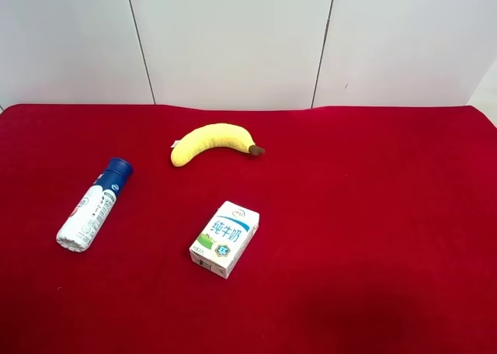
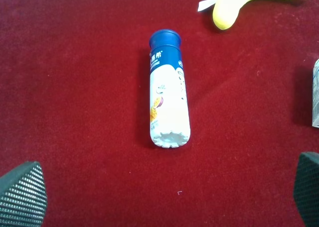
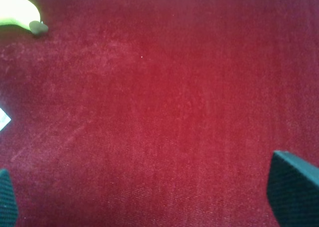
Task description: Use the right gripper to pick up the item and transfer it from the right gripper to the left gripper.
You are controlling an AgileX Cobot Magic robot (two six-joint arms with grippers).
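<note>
The item, a slim white bottle [image 1: 95,206] with a dark blue cap, lies on its side on the red cloth at the exterior high view's left. It also shows in the left wrist view [image 2: 168,90], lying between and ahead of the two spread fingertips [image 2: 22,194] of my left gripper [image 2: 167,197], which is open and empty. My right gripper [image 3: 149,197] is open and empty over bare red cloth; only its two fingertips [image 3: 294,187] show. Neither arm shows in the exterior high view.
A yellow banana [image 1: 213,142] lies behind the middle of the red table [image 1: 373,214]. A white milk carton [image 1: 225,238] lies in front of it. The banana's end [image 3: 20,13] and a carton corner [image 3: 3,118] edge the right wrist view. White wall panels stand behind.
</note>
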